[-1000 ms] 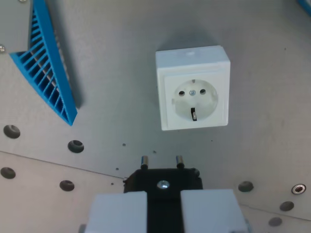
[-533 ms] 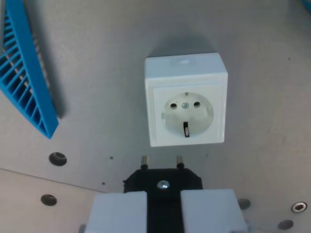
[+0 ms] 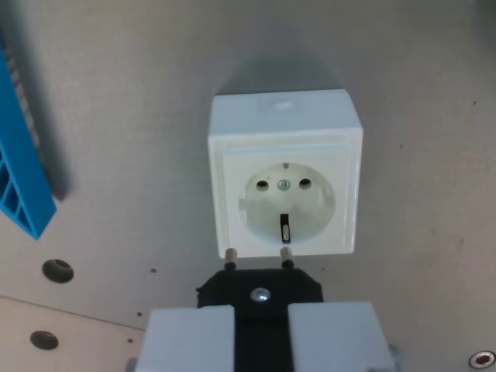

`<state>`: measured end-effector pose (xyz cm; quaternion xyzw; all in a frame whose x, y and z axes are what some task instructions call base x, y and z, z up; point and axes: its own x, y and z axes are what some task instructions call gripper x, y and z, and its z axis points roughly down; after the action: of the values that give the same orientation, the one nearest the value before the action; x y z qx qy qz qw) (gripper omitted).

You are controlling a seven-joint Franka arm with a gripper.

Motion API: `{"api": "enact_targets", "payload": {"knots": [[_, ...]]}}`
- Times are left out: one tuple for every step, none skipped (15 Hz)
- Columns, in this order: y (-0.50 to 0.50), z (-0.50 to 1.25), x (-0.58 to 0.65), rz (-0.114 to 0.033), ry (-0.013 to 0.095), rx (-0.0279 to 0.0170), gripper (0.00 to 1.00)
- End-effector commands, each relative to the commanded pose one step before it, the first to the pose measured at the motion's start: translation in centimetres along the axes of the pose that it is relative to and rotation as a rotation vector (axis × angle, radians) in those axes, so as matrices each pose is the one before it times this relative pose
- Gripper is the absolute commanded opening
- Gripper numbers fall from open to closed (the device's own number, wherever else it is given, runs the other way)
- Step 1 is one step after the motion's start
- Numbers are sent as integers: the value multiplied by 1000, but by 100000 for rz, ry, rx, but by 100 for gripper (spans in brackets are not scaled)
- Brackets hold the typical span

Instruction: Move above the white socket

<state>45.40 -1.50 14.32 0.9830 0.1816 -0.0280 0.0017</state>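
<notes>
The white socket [image 3: 284, 177] is a square box with a round recess, two holes and a centre screw. It sits on the grey surface in the middle of the wrist view. My gripper [image 3: 261, 329] is at the bottom centre, its white fingers [image 3: 190, 339] shut on a black plug [image 3: 260, 291]. The plug's two metal pins point up in the view and their tips overlap the socket's lower edge.
A blue ribbed part [image 3: 19, 163] lies at the wrist view's left edge. Round holes [image 3: 57, 270] dot the grey plate at the lower left, and a screw shows at the lower right corner [image 3: 482, 359].
The camera has moved toward the socket. The socket now looks larger and lower-left in view, reaching the plug pins. The blue part has slid off to the left.
</notes>
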Motion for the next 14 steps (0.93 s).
{"api": "enact_targets", "payload": {"knots": [[498,1103,-620,-4537,8981,-4577,0],[61,273,-59,-270,8,-72,0],[56,273,-58,155,-19,-104,0],[52,267,-58,-4,-84,-56,0],[47,255,-59,-173,-30,-88,0],[46,237,-59,-178,15,-8,0],[45,218,-60,-106,-49,-2,0],[43,197,-62,-193,19,16,0],[42,173,-62,41,101,32,0],[39,150,-62,-14,7,79,0],[33,129,-61,151,-68,0,0],[24,109,-57,345,164,-115,0],[12,92,-50,313,128,-38,0],[1,77,-44,137,143,-53,0]]}}
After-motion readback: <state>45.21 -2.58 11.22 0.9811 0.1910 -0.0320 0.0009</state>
